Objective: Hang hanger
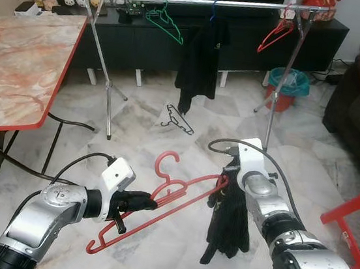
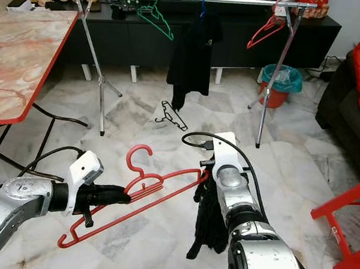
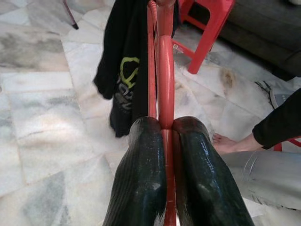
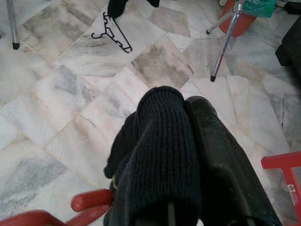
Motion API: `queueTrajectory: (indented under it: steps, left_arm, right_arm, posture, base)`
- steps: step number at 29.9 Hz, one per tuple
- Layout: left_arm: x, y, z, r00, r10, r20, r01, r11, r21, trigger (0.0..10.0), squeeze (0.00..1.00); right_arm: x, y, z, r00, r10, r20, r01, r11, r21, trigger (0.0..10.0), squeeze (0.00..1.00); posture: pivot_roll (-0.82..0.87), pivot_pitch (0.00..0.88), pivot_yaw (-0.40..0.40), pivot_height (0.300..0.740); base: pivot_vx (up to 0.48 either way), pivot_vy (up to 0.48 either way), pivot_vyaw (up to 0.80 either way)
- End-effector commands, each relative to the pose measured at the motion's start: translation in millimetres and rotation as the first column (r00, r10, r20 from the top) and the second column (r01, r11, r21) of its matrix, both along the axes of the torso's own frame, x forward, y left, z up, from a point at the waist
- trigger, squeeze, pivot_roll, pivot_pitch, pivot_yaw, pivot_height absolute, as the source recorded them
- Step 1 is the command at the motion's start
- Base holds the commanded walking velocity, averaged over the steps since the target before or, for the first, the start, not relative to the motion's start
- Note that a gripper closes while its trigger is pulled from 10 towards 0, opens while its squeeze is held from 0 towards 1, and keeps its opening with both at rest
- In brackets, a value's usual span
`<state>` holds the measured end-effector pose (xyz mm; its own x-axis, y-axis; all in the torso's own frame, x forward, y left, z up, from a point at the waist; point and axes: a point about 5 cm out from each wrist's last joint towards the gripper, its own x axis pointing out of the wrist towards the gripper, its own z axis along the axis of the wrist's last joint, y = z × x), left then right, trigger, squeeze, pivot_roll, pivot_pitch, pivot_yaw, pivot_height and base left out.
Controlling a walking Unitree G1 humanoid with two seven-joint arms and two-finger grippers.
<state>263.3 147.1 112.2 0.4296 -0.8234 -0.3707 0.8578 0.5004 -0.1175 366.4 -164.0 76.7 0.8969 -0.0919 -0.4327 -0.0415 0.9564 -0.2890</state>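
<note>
Left claw [image 1: 133, 202] clamped shut on red hanger [image 1: 179, 197] at its shoulder, hook [image 1: 166, 162] rising just above. Right claw [image 1: 227, 180] pinches the black garment [image 1: 226, 225] draped at the hanger's far end. Rail [image 1: 202, 3] stands well ahead and above both claws — lift level, hook upward, garment gathered so it doesn't slide off.

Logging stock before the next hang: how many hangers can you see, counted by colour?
Red: 2, one held by the left hand, one on the rail
Green: 1, on the rail
Blue: 1, on the rail under the black garment
Black: 1, on the floor
Total: 5
</note>
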Motion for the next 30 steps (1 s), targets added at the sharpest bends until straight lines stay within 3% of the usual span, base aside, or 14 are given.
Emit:
queueTrajectory:
  steps: [1, 9, 15, 30]
  left_arm:
    - [-0.1, 2.8, 7, 1.0, -0.004, 0.014, 0.005, 1.0, -0.025, 10.0, 0.0]
    - [-13.0, 0.1, 7, 0.993, -0.109, -0.037, 0.107, 0.993, -0.044, 10.0, 0.0]
    - [-13.0, -1.3, 7, 0.993, -0.114, -0.032, 0.113, 0.993, -0.035, 10.0, 0.0]
    - [5.9, 4.1, 4, 0.998, 0.046, 0.053, -0.047, 0.999, 0.024, 10.0, 0.0]
  right_arm:
    - [7.9, 7.3, 13, 0.999, 0.02, 0.042, -0.02, 1.0, 0.011, 10.0, 0.0]
    - [7.3, 6.6, 12, 0.999, 0.014, 0.043, -0.014, 1.0, 0.008, 10.0, 0.0]
    - [7.9, 6.6, 14, 0.999, 0.011, 0.047, -0.011, 1.0, 0.01, 10.0, 0.0]
    - [9.4, 12.9, 16, 0.998, 0.03, 0.052, -0.031, 0.999, 0.026, 10.0, 0.0]
  posture:
    - [-0.03, 0.0, 0.009, 0.736]
    - [-0.03, 0.0, 0.009, 0.736]
    - [-0.03, 0.0, 0.009, 0.736]
    - [-0.02, 0.0, 0.008, 0.736]
  base:
    - [0.0, 0.0, 0.0]
    - [0.0, 0.0, 0.0]
    - [0.0, 0.0, 0.0]
    - [0.0, 0.0, 0.0]
